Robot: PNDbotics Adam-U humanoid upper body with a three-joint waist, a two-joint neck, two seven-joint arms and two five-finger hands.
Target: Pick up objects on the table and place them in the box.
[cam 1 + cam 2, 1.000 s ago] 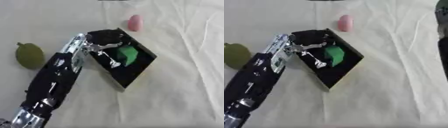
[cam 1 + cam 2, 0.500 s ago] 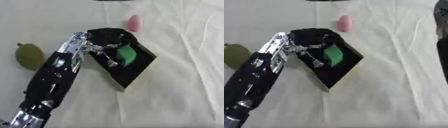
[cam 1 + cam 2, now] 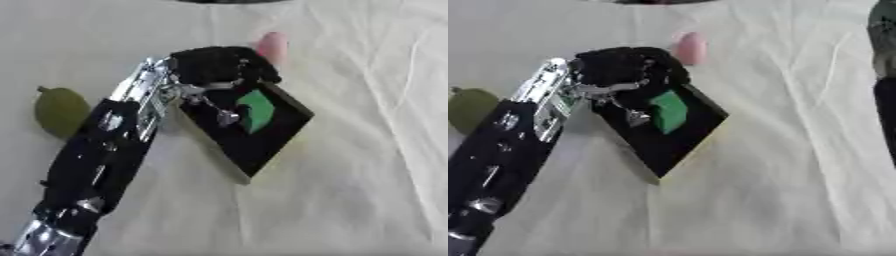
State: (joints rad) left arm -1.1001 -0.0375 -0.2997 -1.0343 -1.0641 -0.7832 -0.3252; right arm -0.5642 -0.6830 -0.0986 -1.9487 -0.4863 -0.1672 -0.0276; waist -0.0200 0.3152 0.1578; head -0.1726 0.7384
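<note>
Reaching in from the near left corner of the desk [image 3: 350,200], the robot's left arm [image 3: 96,170] runs up over the pale cloth toward the middle. Its black and silver forearm crosses just beside an olive-green fruit-shaped object [image 3: 59,111], which lies on the cloth toward the left edge, clear of the box.

At the end of the arm, the left hand [image 3: 219,67] sits over the far left corner of the box [image 3: 262,145], a shallow black tray set askew on the desk with one corner pointing toward the near edge. The hand's dark fingers are above the box rim; whether they close on anything cannot be told. Thin silver links hang from the wrist down into the box.

Inside the box, a green block [image 3: 668,111] lies against the dark floor, tilted, just below the hand.

Beyond the box, close to its far corner and near the far edge of the desk, a pink rounded object [image 3: 689,48] rests on the cloth.

A dark part of the right arm [image 3: 883,90] shows along the right edge in the right eye view; its hand is out of sight.
</note>
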